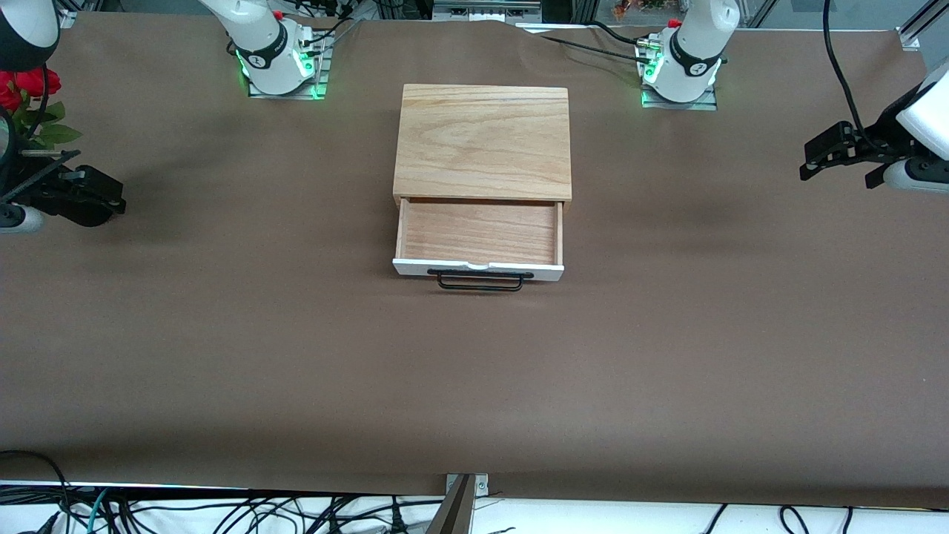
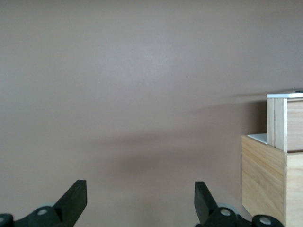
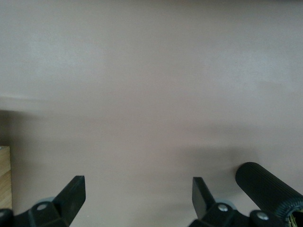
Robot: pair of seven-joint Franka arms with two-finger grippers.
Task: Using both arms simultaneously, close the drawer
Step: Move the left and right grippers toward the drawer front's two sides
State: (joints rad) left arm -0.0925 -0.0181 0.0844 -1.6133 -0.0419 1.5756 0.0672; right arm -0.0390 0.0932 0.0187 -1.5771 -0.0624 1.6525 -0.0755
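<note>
Nearest the front camera among the task's things is the drawer (image 1: pixel 478 241), pulled well out of its light-wood box (image 1: pixel 483 141) in the middle of the table (image 1: pixel 474 371). Its white front panel and thin black wire handle (image 1: pixel 480 280) face that camera, and its reddish-brown bottom lies bare with nothing in it. In the left wrist view a corner of the box shows with the drawer's side wall (image 2: pixel 280 122) above it.

Both arms hang well apart from the drawer. The left claw (image 1: pixel 841 159) hovers over the table toward the left arm's end, its fingers spread wide and holding nothing. The right claw (image 1: pixel 78 196) hovers over the right arm's end beside some red flowers (image 1: pixel 26 93), likewise wide open and empty.

Judging from here, the risk lies in timing: if one claw reaches the front panel sooner or pushes harder, the drawer could skew and jam, or the box could slide toward the bases.
</note>
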